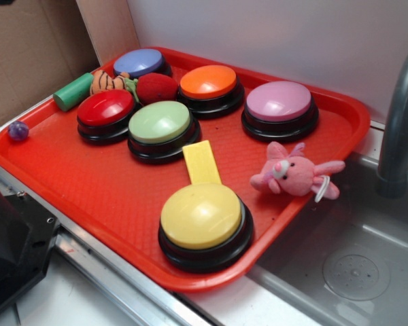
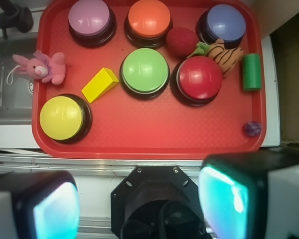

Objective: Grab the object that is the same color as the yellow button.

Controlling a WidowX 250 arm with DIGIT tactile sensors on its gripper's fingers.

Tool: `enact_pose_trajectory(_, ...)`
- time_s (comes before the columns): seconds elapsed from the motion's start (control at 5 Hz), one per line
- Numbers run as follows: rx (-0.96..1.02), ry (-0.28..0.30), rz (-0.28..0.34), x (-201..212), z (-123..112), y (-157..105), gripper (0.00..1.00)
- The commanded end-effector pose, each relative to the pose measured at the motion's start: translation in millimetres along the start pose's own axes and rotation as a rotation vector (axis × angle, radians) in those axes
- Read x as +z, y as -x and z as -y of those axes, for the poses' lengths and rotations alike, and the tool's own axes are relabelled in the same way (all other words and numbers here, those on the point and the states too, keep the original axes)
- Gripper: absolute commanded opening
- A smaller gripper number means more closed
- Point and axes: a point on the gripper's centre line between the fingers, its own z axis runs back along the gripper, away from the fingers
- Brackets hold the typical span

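A: Lying flat on the red tray (image 1: 68, 178), the yellow block (image 1: 201, 161) sat between the yellow button (image 1: 202, 216) and green button (image 1: 160, 123), touching the yellow one's base?

B: Appeared so. Pincer (image 2: 139, 199) hung wide, empty, above the tray's near edge, well apart from the block.

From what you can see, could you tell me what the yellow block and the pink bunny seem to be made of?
The yellow block looks like smooth hard plastic: crisp flat faces, even colour. The pink bunny looks like soft plush fabric, with a fuzzy surface and floppy limbs.
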Motion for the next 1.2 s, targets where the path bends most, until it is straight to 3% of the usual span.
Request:
enact_pose_trajectory(0.0,0.0,0.0,0.0,0,0,0,1.0)
enact_pose_trajectory(0.6,0.331,-0.064,0.006,-46,19,-33,1.0)
enact_pose_trajectory(0.8,0.528,-0.038,0.006,-80,27,-52,1.0)
enact_pose_trajectory(1.0,0.585,-0.026,0.02,-102,33,-63,1.0)
